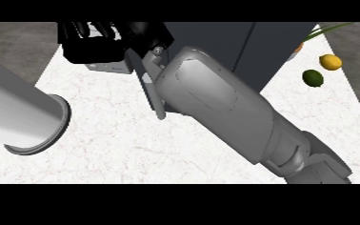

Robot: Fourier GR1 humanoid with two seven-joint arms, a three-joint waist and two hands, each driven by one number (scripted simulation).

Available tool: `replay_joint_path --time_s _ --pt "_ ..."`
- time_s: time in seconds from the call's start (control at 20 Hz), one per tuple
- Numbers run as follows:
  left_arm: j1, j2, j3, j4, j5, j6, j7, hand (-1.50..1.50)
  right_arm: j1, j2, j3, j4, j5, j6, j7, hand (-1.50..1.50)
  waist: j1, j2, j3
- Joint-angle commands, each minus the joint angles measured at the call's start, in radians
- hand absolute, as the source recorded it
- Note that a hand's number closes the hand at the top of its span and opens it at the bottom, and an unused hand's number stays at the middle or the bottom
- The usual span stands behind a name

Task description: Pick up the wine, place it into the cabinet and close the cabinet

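Note:
My right forearm (pixel 225 109) crosses the view from the lower right to the upper left. Its black right hand (pixel 95 45) is at the top left, just left of a thin grey cabinet door (pixel 153 93) that stands open and shows edge-on. The fingers look fairly straight and nothing shows inside them. The dark grey cabinet (pixel 239 47) stands at the top middle, right of the door. No wine bottle shows; the arm and the cabinet's top hide whatever is inside. Only the grey left forearm (pixel 28 109) shows at the left edge, without its hand.
On the white marble counter (pixel 112 143), a yellow lemon (pixel 330 62) and a green lime (pixel 313 77) lie right of the cabinet, with an orange item (pixel 300 47) and green leaves (pixel 330 28) behind them.

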Motion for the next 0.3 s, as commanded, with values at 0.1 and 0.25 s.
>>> replay_joint_path --time_s 0.1,0.25 --pt "-0.014 -0.003 0.014 0.011 0.002 0.012 0.002 1.5 0.087 -0.124 -0.07 0.18 0.016 -0.007 -0.043 1.5 -0.028 0.08 0.014" --pt "-0.016 -0.005 -0.013 -0.025 -0.007 0.036 0.015 1.5 0.095 -0.115 -0.053 0.186 0.023 0.006 -0.049 1.5 -0.029 0.077 0.015"
